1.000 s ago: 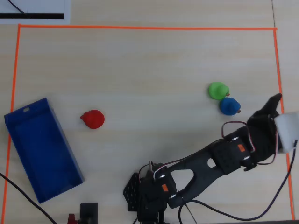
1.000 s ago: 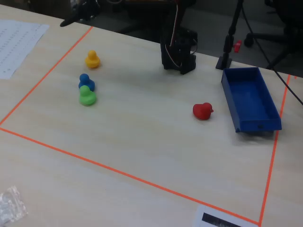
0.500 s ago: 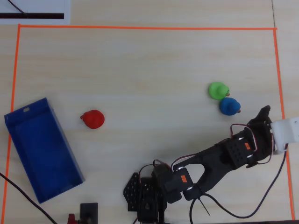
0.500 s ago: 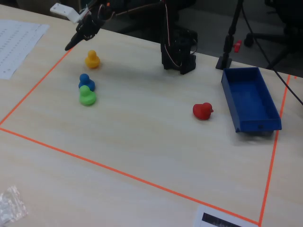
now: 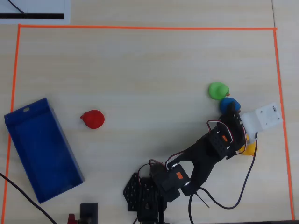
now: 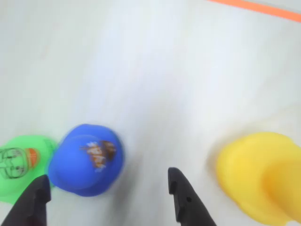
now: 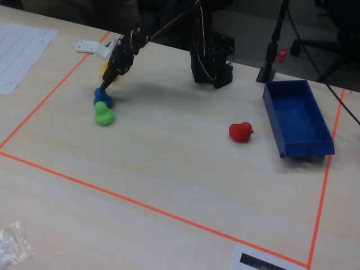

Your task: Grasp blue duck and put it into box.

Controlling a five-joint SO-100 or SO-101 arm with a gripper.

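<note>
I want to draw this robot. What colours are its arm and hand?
The arm is mostly black, with a small orange patch and thin loose wires, white and dark ones. A white block sits by the wrist. The hand has two black pointed fingers.

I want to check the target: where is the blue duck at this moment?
In the overhead view the blue duck sits at the right side, below and to the right of the green duck, with the open gripper right over it.

Lab or office: orange tape [image 7: 67, 163] outlines table [image 7: 169, 163], office chair [image 7: 315, 34].
</note>
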